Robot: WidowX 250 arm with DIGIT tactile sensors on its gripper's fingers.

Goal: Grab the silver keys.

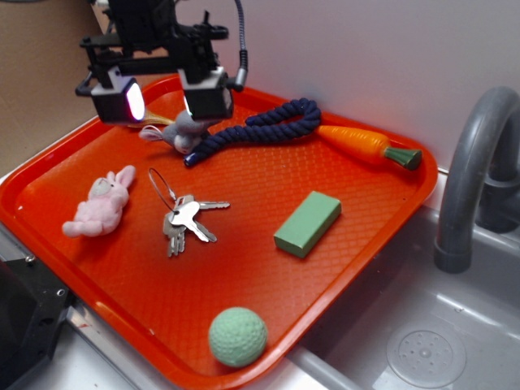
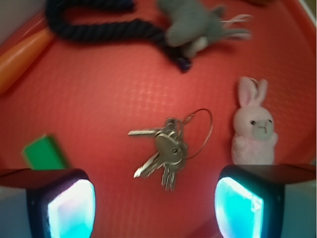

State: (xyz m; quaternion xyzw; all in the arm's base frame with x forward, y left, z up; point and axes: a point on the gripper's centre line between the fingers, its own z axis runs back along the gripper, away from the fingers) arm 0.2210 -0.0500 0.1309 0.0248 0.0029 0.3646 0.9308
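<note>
- Pincer (image 1: 165,99) hangs over the back-left part of the red tray (image 1: 73,154), spread wide, nothing between its fingers; both finger pads (image 2: 72,208) show lit at the bottom of the wrist view w/ a broad gap between them.
- Silver keys (image 1: 185,221) lie flat on the tray floor, about mid-tray toward the left; bunch fanned out, thin wire loop (image 1: 162,188) stretching up-left from them. In the wrist view they sit near center, between the two pads but apart from them.
- Pink bunny (image 1: 101,204) just left of the keys, lying on its back, not touching them.
- Grey plush toy (image 1: 180,130) right under the pincer, next to the end of a dark blue rope (image 1: 264,124) that curls along the tray's back edge.
- Orange carrot toy (image 1: 370,146) at back right, next to the rope's loop.
- Green block (image 1: 307,223) right of the keys, well apart.
- Pale green ball (image 1: 237,335) near the tray's front rim.
- Grey faucet (image 1: 471,179) & sink (image 1: 422,325) to the right of the tray.
</note>
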